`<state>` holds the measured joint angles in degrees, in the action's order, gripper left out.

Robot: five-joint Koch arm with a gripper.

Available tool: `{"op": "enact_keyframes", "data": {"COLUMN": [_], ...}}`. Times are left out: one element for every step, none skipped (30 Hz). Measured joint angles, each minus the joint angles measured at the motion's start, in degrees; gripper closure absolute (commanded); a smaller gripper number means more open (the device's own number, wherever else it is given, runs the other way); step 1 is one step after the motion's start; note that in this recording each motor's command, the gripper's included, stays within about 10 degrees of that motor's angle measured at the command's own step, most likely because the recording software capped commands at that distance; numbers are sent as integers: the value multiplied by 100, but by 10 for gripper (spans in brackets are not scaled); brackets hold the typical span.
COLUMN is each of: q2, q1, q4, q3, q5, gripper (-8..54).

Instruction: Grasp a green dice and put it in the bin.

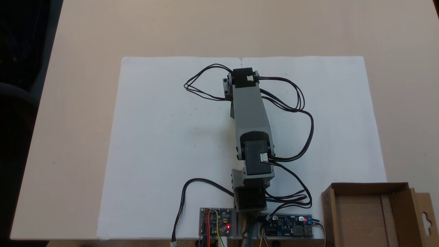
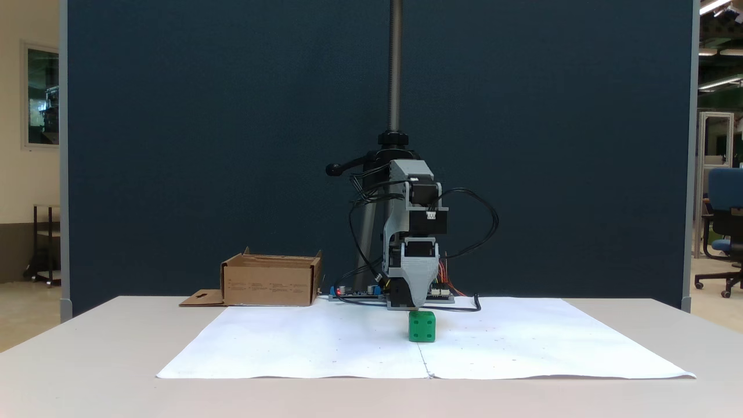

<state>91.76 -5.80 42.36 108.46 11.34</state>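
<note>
The green dice [image 2: 422,326] stands on the white paper near the middle of the table, with round pips on its front face. My gripper [image 2: 415,306] points straight down, its grey tip just above the dice's top left and close to touching it. Its jaws line up one behind the other, so I cannot tell how they stand. Seen from above, the arm [image 1: 250,116] stretches out over the paper. The bin [image 2: 270,283], a low brown cardboard box with a flap, sits at the left rear of the table; from above, the bin [image 1: 328,212] is at the bottom right.
A large white paper sheet [image 1: 164,137] covers the table's middle. Two circuit boards [image 1: 216,221] with lit red LEDs flank the arm's base, and black cables [image 1: 301,113] loop beside the arm. A metal pole [image 2: 395,64] and a dark blue partition stand behind.
</note>
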Motion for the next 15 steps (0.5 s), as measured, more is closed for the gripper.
{"op": "enact_keyframes", "data": {"q2": [-44,-97,-149,-202,-255,-299,-360,-404,-448,-501,-554,-615,-668,-703,-712], "q1": [0,0,0,0,-35,-53,-53,-53,-53,-53,-53,-53,-53,-53,-53], "q4": [0,0,0,0,0,0,0,0,0,0,0,0,0,0,0], "q3": [-9,-18,-18,-18,-35,-97,-149,-149,-149,-149,-149,-176,-211,-246,-272], "q5": [0,0,9,9,9,9,9,9,9,9,18,26,26,26,26], "gripper": [28,28,28,28,27,27,27,27,28,28,28,28,27,27,28]}}
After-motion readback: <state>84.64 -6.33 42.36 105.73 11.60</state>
